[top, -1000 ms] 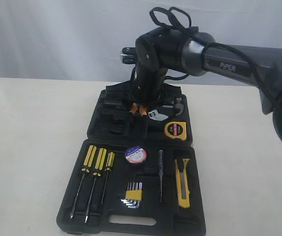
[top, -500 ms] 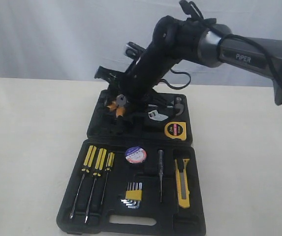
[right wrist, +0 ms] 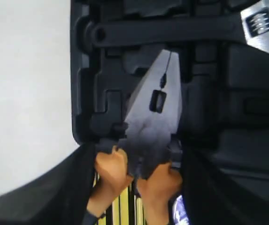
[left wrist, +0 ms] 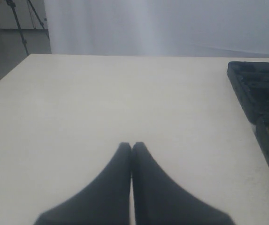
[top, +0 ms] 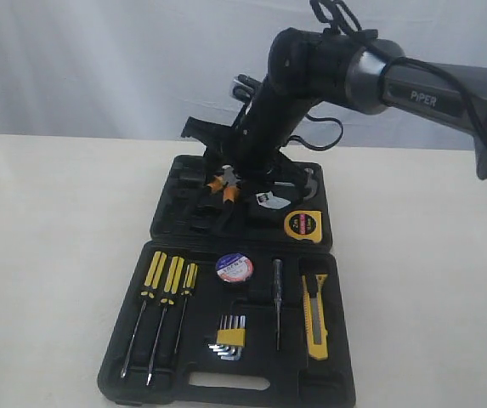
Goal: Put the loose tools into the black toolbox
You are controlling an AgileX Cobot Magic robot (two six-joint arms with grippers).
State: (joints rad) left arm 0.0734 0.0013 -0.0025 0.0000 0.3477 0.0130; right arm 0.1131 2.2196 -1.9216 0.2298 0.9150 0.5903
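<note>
— Although the dark arm [top: 311, 76] hides much, what's the right tool [top: 223, 183] pinching?
— One orange-and-black-handled pliers [right wrist: 153, 122], over the far half of the flat black moulded-plastic toolbox [top: 162, 225], near one round yellow tape measure [top: 300, 224]. Left tool [left wrist: 132, 146]: pressed together.

Utility knife [top: 314, 314] lies right of tape roll [top: 234, 268].

Black toolbox [top: 311, 382], orange-handled pliers [top: 224, 185], yellow tape measure [top: 301, 224], cream table [top: 56, 212]
</note>
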